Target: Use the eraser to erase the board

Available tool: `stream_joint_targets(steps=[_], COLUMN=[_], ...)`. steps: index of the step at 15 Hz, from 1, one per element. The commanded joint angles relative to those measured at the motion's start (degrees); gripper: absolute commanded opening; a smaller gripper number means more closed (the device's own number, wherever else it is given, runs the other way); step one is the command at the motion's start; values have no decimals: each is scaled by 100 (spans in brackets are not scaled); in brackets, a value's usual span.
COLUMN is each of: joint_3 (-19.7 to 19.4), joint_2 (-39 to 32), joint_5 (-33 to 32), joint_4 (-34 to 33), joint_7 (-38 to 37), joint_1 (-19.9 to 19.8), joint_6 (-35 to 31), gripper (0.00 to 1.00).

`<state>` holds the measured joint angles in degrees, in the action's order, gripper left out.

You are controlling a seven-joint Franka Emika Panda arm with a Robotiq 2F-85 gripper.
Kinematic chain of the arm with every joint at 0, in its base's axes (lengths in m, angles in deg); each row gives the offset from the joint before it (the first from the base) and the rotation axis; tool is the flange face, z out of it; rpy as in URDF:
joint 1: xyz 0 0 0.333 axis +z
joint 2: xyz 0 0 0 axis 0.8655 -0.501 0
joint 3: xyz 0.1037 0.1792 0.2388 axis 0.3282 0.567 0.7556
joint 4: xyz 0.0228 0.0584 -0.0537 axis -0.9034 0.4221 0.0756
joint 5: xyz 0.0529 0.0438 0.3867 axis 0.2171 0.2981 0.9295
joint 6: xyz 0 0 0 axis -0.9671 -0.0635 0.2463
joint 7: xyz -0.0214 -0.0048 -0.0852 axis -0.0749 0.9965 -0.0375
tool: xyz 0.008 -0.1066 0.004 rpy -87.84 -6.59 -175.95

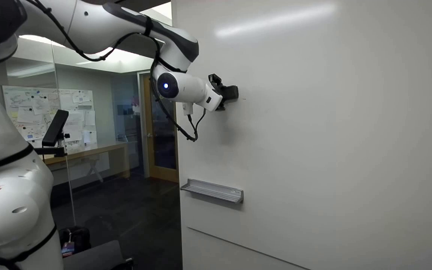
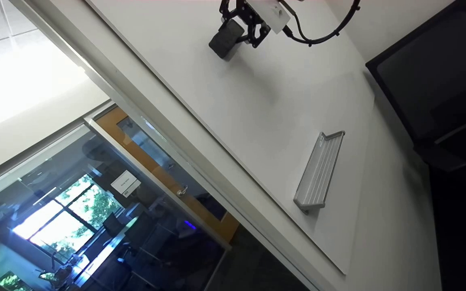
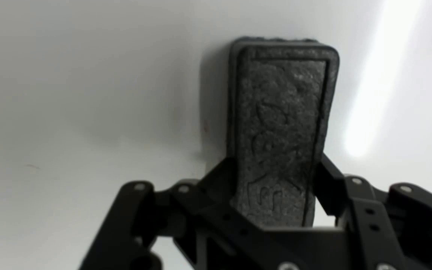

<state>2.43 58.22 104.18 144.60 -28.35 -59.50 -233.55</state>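
The whiteboard (image 1: 332,131) stands upright and also shows in an exterior view (image 2: 273,109) and the wrist view (image 3: 88,195). The black eraser (image 3: 279,112) is a rectangular block with letters pressed into its back; it also shows in both exterior views (image 1: 232,93) (image 2: 225,39). My gripper (image 3: 276,176) is shut on the eraser's long sides, with the fingers toward one end. The eraser is at the board's surface or very close to it; I cannot tell if it touches. A short faint mark (image 3: 33,166) and a small reddish mark (image 3: 205,125) show on the board.
A grey tray (image 1: 212,191) juts from the board below the gripper; it also shows in an exterior view (image 2: 320,171). A black screen (image 2: 435,76) stands beyond the board's edge. A dark chair (image 1: 96,258) is near the arm's base. A cable hangs from the wrist.
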Motion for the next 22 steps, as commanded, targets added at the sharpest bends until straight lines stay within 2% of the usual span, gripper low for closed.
stream_joint_targets(steps=[1, 7, 10, 14, 16, 19, 22], joint_3=[82, 78, 52, 245, 242, 229, 235], joint_2=[-690, -633, -324, -113, -190, -345, -565], joint_5=[255, 169, -286, -1588, -2012, -2297, -2137], joint_4=[-52, 399, 796, 1322, 1471, 1649, 1734], joint_7=[215, -72, -590, -1943, -2271, -2496, -2377], joint_1=[-48, 49, 226, 377, 507, 556, 523], joint_6=[113, -1, -144, -384, -739, -967, -1003], gripper=[30, 30, 30, 30, 30, 30, 30])
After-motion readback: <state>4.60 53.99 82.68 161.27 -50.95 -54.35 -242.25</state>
